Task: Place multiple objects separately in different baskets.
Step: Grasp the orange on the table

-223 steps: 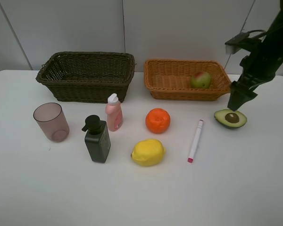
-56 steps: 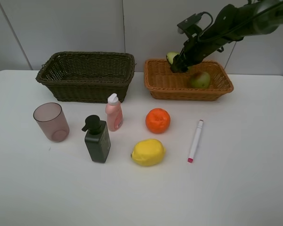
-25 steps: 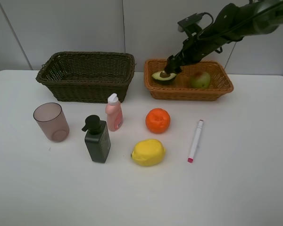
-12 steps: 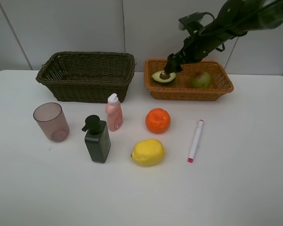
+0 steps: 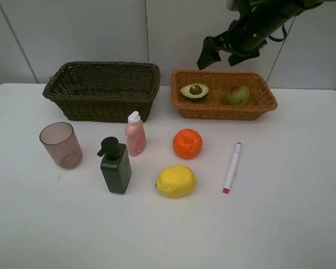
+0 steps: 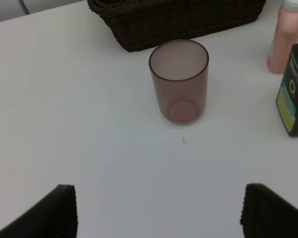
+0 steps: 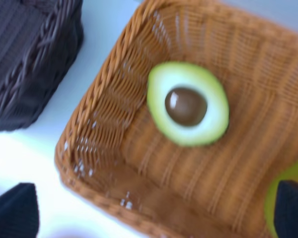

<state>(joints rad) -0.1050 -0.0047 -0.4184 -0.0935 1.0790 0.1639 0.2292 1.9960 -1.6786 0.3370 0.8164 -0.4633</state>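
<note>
Your halved avocado (image 5: pixel 194 91) lies cut face up in the light orange-tan basket (image 5: pixel 257 109), at the end nearer the dark brown-green basket (image 5: pixel 101 103). The red-green mango (image 5: pixel 238 94) sits apart from it at the other end, so two fruits are sorted. Above that basket your right gripper (image 5: pixel 221 56) hangs with its jaws wide apart, holding nothing. Out on the table (image 5: pixel 291 224), the orange (image 5: pixel 187 143), yellow lemon (image 5: pixel 176 181), white marker (image 5: pixel 232 167), small pink bottle (image 5: pixel 135 134), dark green pump bottle (image 5: pixel 115 166) and pinkish cup (image 5: pixel 61 145) are not yet sorted. The dark basket looks empty. Your left gripper (image 6: pixel 164 210) hovers near the cup, jaws spread, empty. I judge you're roughly a quarter through.
</note>
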